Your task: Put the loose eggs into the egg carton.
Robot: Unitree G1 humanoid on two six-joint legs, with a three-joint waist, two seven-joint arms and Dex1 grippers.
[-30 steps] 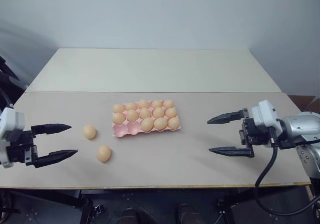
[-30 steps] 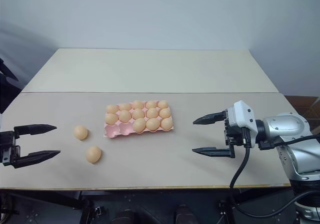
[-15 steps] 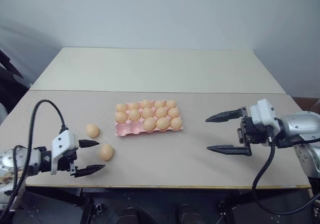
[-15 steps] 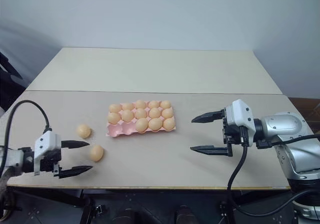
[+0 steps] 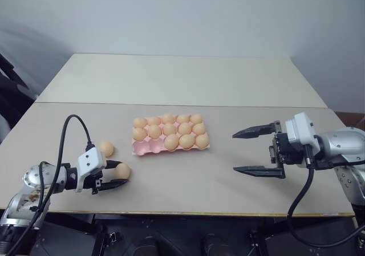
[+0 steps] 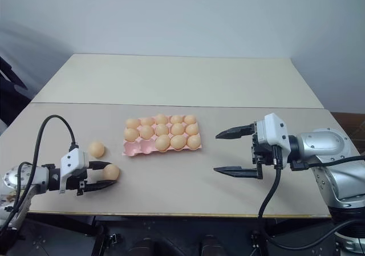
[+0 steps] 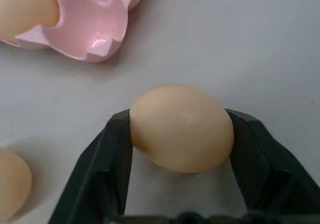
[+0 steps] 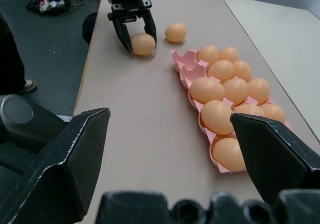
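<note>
On the worktop (image 5: 188,187), one egg (image 7: 181,127) was grasped between the left gripper (image 5: 118,175) jaws, a second egg (image 5: 105,148) lying just beyond them. The carton (image 5: 142,149), near cups at its left end bare, was set between both jaws. The right gripper (image 5: 246,151) jaws were spread wide, empty.

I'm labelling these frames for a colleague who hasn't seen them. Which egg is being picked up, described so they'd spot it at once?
Start at the pink egg carton in the middle of the table and look toward the robot's left. Two loose eggs lie there on the bare tabletop. The one meant is the nearer egg, clamped between the black fingers of the left hand; the other loose egg lies free, closer to the carton.
</note>
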